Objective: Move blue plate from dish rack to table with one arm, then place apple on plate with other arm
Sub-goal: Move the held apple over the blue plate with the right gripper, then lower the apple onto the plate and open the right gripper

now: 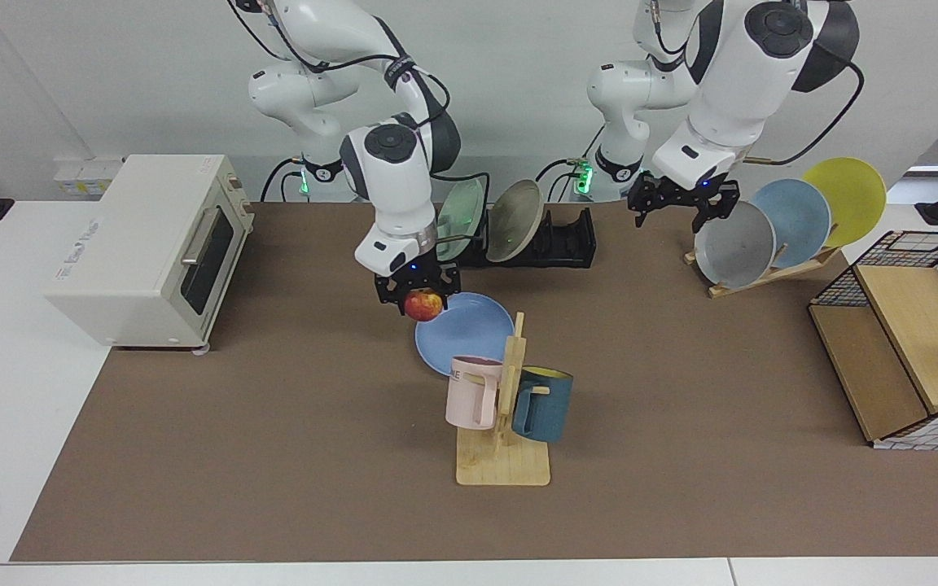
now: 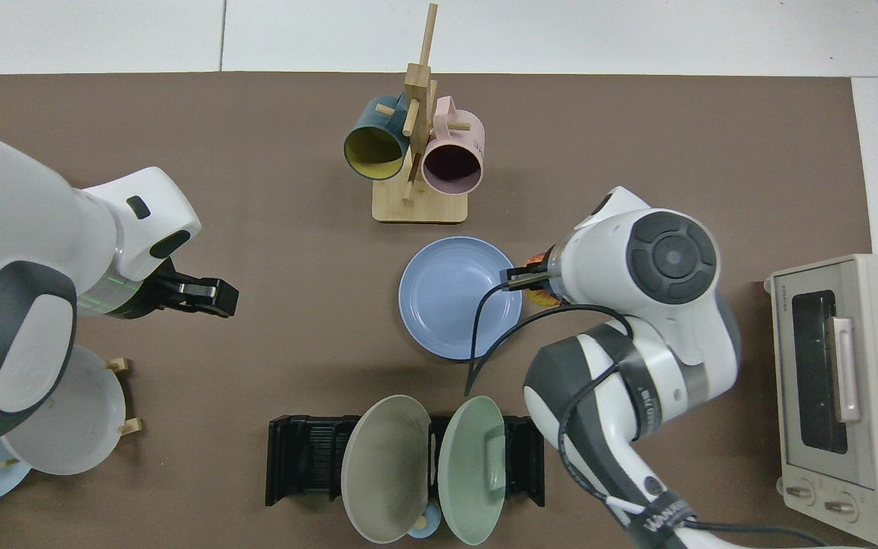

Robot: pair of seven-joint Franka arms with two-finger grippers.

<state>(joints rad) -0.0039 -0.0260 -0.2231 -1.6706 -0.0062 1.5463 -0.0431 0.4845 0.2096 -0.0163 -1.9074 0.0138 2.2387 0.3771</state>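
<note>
blue plate [image 1: 469, 332] lies between dish rack [image 1: 567, 240] and mug tree [image 1: 506, 407].

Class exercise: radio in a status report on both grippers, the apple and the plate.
Right gripper shut on apple, at blue plate rim. Left gripper open, raised near grey plate. Blue plate flat on table. Mug tree close beside.

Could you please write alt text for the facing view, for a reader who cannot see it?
The right gripper holds the apple above the left edge of the blue plate, which lies flat on the table in front of the dish rack. The left gripper hangs open, raised near the wooden plate stand.
</note>
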